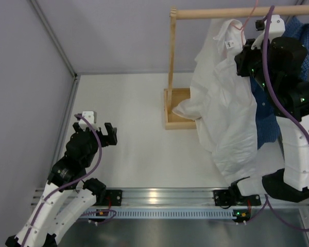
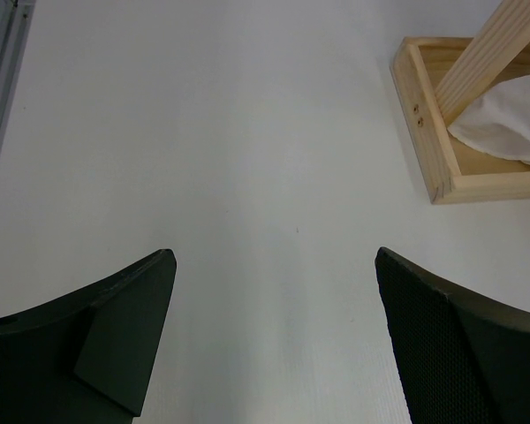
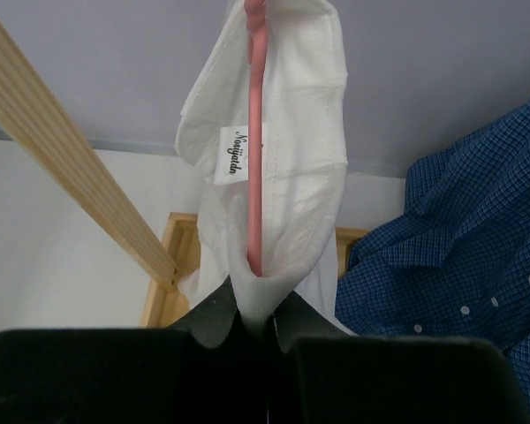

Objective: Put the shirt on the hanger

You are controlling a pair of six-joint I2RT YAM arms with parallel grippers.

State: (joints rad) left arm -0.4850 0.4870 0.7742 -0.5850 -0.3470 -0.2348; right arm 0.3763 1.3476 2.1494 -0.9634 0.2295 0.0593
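Observation:
The white shirt hangs below the wooden rail, its tail resting in the frame's base. In the right wrist view the shirt shows its collar label, and the pink hanger runs down inside the collar fold. My right gripper is shut on a pinch of that collar cloth, just below the wire's end. From above, the right gripper sits at the shirt's right shoulder, and the hanger shows only as a thin wire near the rail. My left gripper stands open over bare table, nothing between its fingers.
A blue checked shirt hangs behind my right arm, seen at the right in the wrist view as the blue shirt. The wooden rail and post stand on a box base. A grey wall edge bounds the table's left.

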